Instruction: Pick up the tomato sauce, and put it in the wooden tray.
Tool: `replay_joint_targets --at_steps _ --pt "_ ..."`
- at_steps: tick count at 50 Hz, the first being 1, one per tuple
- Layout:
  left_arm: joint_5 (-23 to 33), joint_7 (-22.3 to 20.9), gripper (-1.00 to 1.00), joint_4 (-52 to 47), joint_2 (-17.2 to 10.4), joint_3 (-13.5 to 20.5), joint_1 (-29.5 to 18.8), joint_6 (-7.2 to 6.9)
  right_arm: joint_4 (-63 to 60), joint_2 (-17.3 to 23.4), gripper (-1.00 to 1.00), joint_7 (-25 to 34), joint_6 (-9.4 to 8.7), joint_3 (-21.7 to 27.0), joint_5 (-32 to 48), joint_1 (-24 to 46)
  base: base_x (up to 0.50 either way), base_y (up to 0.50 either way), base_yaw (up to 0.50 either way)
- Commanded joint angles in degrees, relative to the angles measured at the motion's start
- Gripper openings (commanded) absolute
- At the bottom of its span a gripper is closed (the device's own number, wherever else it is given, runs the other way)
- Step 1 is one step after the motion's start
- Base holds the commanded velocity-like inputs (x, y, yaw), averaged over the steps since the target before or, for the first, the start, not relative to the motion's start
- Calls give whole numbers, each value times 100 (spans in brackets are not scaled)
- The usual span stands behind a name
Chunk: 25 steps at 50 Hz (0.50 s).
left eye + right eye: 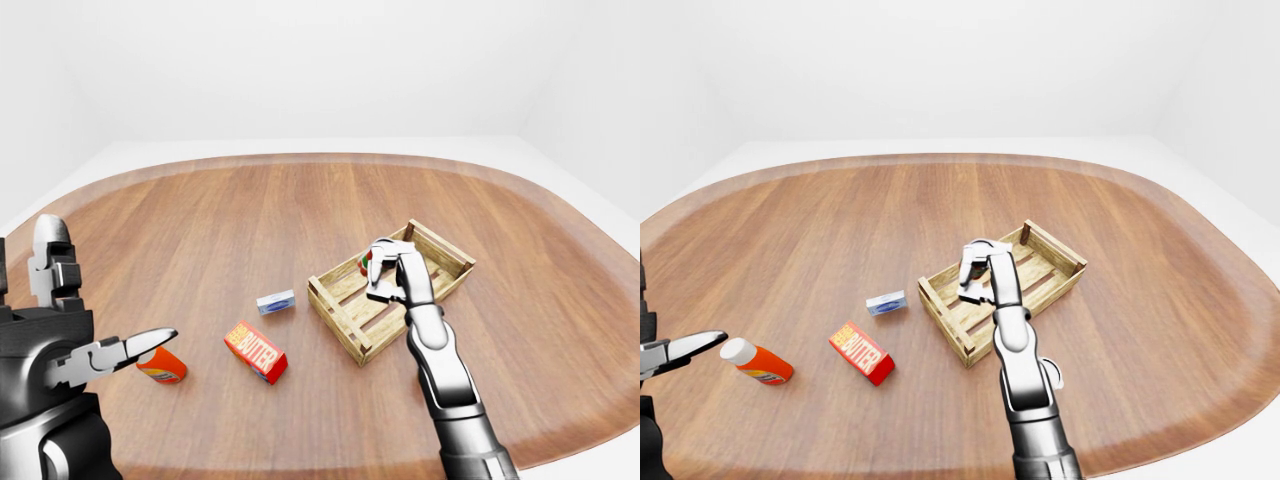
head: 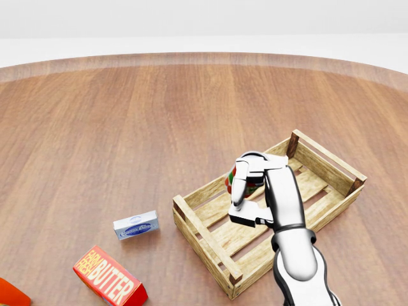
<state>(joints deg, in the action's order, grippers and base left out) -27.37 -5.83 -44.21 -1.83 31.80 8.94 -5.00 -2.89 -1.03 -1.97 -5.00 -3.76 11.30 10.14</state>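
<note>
Tomato sauce (image 2: pixel 237 180) being held over the wooden tray (image 2: pixel 203 238).
Right hand (image 2: pixel 254 188) fingers (image 2: pixel 240 189) wrapping around it; picking up done, setting down and letting go left. Left hand (image 1: pixel 60 330) fingers spreading open, empty.

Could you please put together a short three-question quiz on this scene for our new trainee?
1. True or false: the right robot hand has its fingers closed round the tomato sauce.
2. Over what does the can hang? A) the butter box B) the wooden tray C) bare table
3. Fill in: in the head view, the small blue and white box lies to the ____ of the tray.

Key: 1 true; 2 B; 3 left.
</note>
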Motion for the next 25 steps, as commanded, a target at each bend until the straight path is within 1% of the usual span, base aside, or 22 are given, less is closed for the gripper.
replay_joint_targets --at_steps 1,11,16,17,20,22,25 --pt "13 16 93 13 -7 -25 -9 0 895 69 -100 -209 0 219 34 468 0 0 0" --pt "6 24 93 42 -19 -19 -21 0 1915 218 -100 -326 168 383 11 1054 0 0 0" --pt "-13 28 93 58 -29 -3 -26 0 2351 261 -100 -331 304 419 -12 1301 0 0 0" --pt "-22 24 93 49 -28 5 -20 0 2636 289 -100 -350 402 455 -38 1437 0 0 0" --pt "-36 22 93 44 -29 20 -17 0 3141 346 -100 -398 602 509 -94 1651 0 0 0" --pt "-48 25 93 48 -35 35 -22 0 3404 380 -100 -430 712 529 -110 1755 0 0 0" --pt "-58 32 93 50 -41 44 -27 0 3678 431 -100 -469 816 568 -145 1870 0 0 0"
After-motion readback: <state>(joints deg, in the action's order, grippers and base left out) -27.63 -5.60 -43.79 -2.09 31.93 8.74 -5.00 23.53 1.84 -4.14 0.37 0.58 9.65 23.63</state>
